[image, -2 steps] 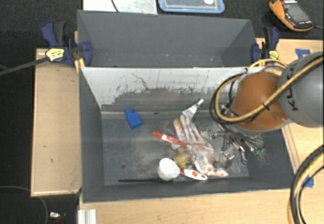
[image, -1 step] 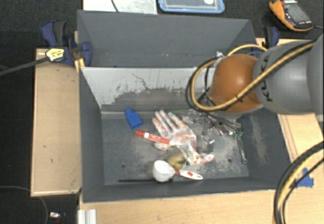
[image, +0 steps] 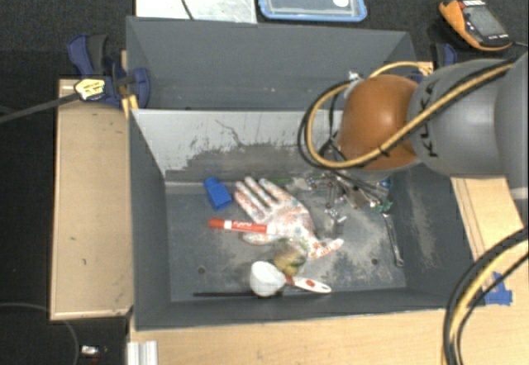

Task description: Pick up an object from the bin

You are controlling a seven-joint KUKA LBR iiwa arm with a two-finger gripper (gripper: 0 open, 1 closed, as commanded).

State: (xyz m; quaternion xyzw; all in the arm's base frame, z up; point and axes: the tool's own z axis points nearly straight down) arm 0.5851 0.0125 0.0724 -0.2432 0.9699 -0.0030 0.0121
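- The orange wrist cover sits highest and hides much of the gripper; I cannot tell whether it is open or closed, or gripping anything.
- Just to its left, mid-floor, lies a pale hand-shaped glove, with a red marker touching it.
- Risk: the limp glove could slip free, or drag the marker along.
- Some writing on the grey arm is legible.

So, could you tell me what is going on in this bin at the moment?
The arm reaches in from the right; its gripper is down in the grey bin, beside a pale hand-shaped toy. A red marker, a blue block and a white scoop lie nearby. Nothing looks lifted yet.
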